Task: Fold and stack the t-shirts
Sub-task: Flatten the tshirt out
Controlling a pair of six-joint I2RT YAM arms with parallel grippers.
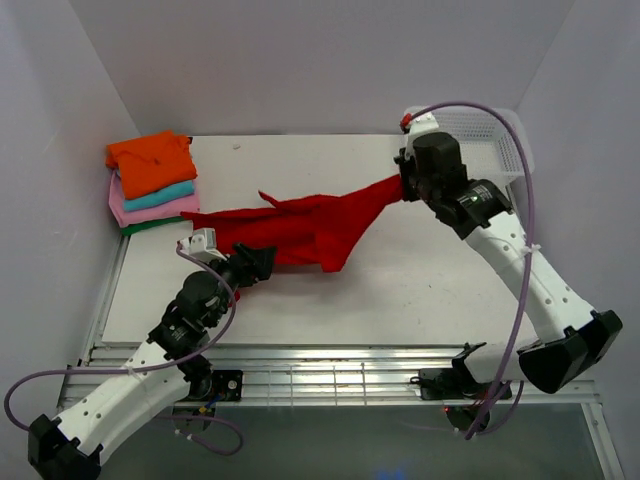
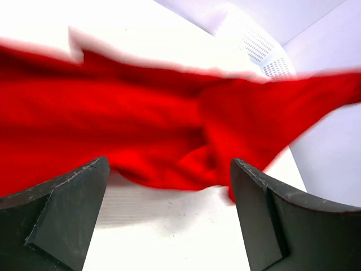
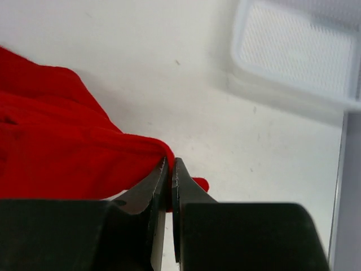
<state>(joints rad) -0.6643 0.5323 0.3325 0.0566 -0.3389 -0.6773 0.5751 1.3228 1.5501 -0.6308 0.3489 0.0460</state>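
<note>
Cloth of the red t-shirt point(image 1: 300, 228) stretches across the table point(image 1: 400, 290) from 9 toward 2 o'clock, its far corner pinched in our right fingers point(image 3: 153, 189). Our left fingers point(image 2: 67, 209), spread wide and empty, sit nearer the slack end, shirt at their 12 o'clock.

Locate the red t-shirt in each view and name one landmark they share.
Top external: red t-shirt stretched across the middle of the table.
Left wrist: red t-shirt fills the upper and middle picture, blurred.
Right wrist: red t-shirt at left, pinched by the shut right gripper.
Shared landmark: white mesh basket, upper right in all three.
</note>
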